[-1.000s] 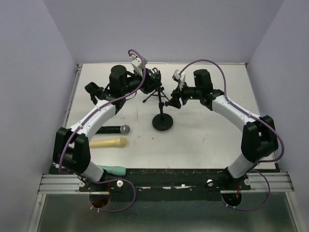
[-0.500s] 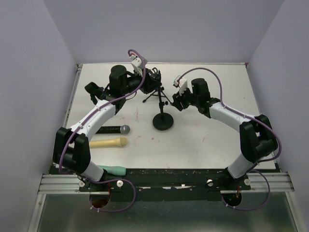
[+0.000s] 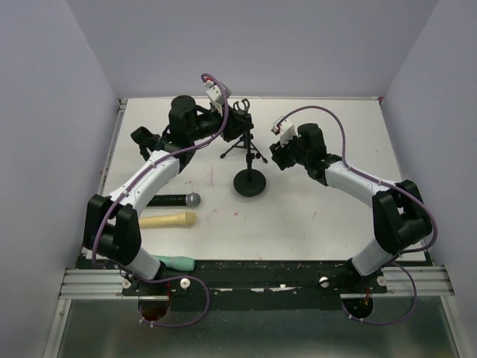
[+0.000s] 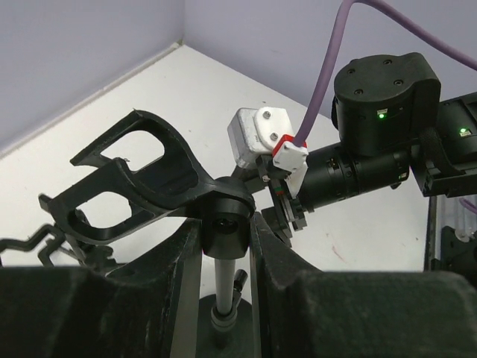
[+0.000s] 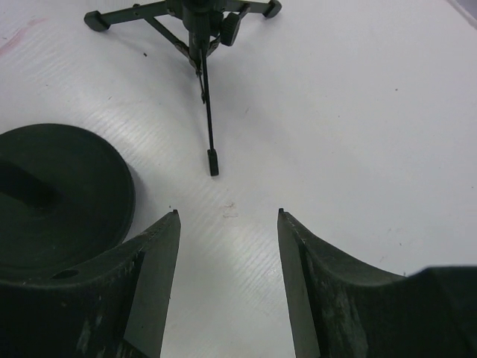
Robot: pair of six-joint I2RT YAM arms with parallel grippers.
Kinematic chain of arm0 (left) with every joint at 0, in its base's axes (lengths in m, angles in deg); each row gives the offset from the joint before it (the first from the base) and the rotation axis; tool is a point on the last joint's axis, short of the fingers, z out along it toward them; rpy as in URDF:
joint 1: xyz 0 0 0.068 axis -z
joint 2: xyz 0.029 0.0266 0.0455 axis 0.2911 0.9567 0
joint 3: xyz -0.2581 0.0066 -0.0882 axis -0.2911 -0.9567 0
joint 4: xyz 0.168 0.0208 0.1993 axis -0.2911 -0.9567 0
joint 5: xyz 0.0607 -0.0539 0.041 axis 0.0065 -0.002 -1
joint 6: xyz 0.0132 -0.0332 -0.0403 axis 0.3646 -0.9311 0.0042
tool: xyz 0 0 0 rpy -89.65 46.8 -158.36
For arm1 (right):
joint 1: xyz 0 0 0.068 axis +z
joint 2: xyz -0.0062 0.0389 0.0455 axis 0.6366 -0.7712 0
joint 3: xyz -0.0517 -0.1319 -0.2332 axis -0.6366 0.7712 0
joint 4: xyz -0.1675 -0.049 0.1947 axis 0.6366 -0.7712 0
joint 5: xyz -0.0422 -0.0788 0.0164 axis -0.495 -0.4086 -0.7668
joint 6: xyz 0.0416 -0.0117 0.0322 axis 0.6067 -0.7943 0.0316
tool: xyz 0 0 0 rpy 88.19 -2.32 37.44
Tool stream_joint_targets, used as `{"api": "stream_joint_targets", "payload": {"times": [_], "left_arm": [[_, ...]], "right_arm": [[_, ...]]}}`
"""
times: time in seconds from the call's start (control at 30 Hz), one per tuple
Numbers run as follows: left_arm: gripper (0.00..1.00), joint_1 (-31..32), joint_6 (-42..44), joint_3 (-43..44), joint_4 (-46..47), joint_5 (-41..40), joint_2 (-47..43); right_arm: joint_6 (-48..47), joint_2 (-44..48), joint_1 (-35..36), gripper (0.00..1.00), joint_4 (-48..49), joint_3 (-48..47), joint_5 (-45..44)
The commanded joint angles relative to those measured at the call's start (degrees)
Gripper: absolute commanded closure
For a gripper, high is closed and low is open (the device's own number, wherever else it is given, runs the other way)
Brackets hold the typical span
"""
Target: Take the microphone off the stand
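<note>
The black stand has a round base (image 3: 250, 183) and a thin pole that ends in a clip (image 3: 240, 107). In the left wrist view the clip (image 4: 127, 175) holds nothing. My left gripper (image 4: 225, 231) is shut on the round joint just under the clip, seen from above as the left gripper (image 3: 232, 123). A black microphone with a silver head (image 3: 176, 200) lies on the table to the left. My right gripper (image 5: 228, 212) hangs open over bare table, right of the base (image 5: 59, 194); from above the right gripper (image 3: 277, 156) stands apart from the pole.
A small tripod stand (image 3: 241, 149) sits behind the round base, also in the right wrist view as the tripod (image 5: 195, 26). A cream microphone (image 3: 168, 220) and a teal one (image 3: 176, 262) lie near the front left. Walls close the table (image 3: 335, 216) on three sides.
My right gripper has drawn back to the right, away from the stand's pole. The left gripper has lifted and tilted the stand's top a little, and the base has shifted slightly.
</note>
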Motion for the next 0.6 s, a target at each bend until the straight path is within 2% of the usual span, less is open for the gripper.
{"api": "stream_joint_targets", "payload": {"times": [0.0, 0.17, 0.5, 0.53, 0.57], "left_arm": [[1.0, -0.03, 6.29, 3.76, 9.61, 2.89, -0.21], [1.0, -0.2, 9.02, 5.17, 8.56, 2.72, 1.11], [1.0, 0.24, 9.98, -1.06, 9.88, 2.54, 0.41], [0.97, 0.32, 10.51, -1.76, 9.88, 2.36, 0.41], [0.89, 0.33, 10.86, -2.12, 9.44, 2.01, 0.23]], "right_arm": [[-1.42, 2.66, -0.14, 0.37, 1.75, 0.28, -4.61], [-2.04, 3.19, -0.67, 0.36, 0.96, -0.86, -5.49], [-1.34, 3.8, -3.21, 0.36, 0.08, -0.52, -6.02], [-1.08, 3.8, -3.48, 0.36, 0.08, -0.43, -5.93], [-0.81, 3.8, -3.57, 0.36, 0.17, -0.34, -5.75]]}}
